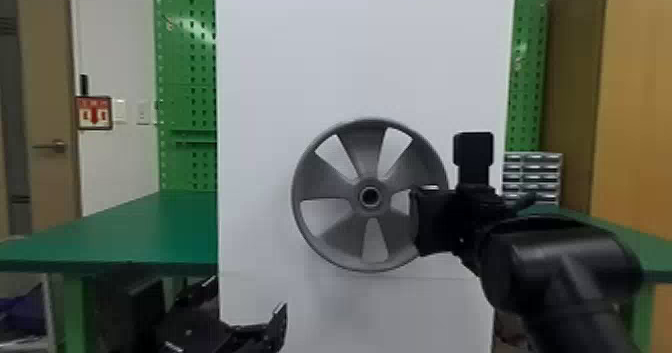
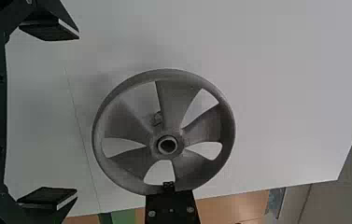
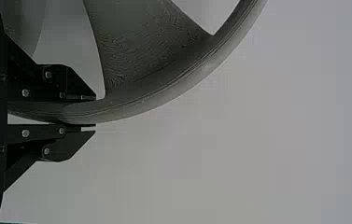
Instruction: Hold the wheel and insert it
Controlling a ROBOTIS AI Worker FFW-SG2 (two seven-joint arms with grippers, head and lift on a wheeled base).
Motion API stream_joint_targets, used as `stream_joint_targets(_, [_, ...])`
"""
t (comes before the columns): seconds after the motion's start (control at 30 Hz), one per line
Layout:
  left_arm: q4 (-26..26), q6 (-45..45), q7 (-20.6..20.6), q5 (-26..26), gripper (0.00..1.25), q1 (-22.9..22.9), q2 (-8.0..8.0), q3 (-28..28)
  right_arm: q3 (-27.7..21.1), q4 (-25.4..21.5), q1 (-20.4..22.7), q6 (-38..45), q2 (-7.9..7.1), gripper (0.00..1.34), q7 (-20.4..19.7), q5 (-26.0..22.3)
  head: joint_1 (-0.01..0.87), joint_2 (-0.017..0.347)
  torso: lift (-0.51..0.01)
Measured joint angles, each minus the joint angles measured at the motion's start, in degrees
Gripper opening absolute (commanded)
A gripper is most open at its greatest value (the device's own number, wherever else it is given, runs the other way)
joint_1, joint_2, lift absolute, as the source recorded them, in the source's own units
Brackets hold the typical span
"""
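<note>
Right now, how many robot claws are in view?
2: the left end effector, lower left in the head view; the right end effector, clamped on the wheel's right side.

Open room along the wheel [image 1: 360, 149]'s left side and above it, across the face of the board [image 1: 370, 52]; open air also between the left gripper [image 1: 246, 297], low and to the left, and the rim. Right side obstructed: right gripper [image 1: 419, 222] closed on the rim, its arm [image 1: 565, 262] spanning lower right; board bars passage behind.
</note>
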Motion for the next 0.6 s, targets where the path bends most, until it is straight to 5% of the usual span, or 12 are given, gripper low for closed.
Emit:
stream_joint_targets(0.1, [0.00,0.00,0.00,0.01,1.15,0.00,0.00,0.00,0.16,0.00,0.13,-0.40,-0.05,0.32,0.00,0.31,0.097,0.015,-0.442])
stream_joint_targets(0.27, [0.00,0.00,0.07,0.01,1.15,0.08,0.00,0.04,0.32,0.01,0.37,-0.95,-0.16,0.85,-0.01,0.39,0.097,0.015,-0.442])
stream_joint_targets(0.4, [0.00,0.00,0.09,0.01,1.15,0.16,0.00,0.07,0.44,-0.22,0.70,-1.60,-0.22,1.15,0.04,-0.31,0.097,0.015,-0.442])
stream_joint_targets(0.47, [0.00,0.00,0.09,0.01,1.15,0.17,0.00,0.07,0.55,-0.44,0.91,-1.96,-0.24,1.25,0.05,-0.53,0.097,0.015,-0.442])
stream_joint_targets(0.6, [0.00,0.00,0.09,0.01,1.15,0.19,0.00,0.08,0.64,-1.30,1.55,-2.22,-0.19,1.25,0.08,-0.92,0.097,0.015,-0.442])
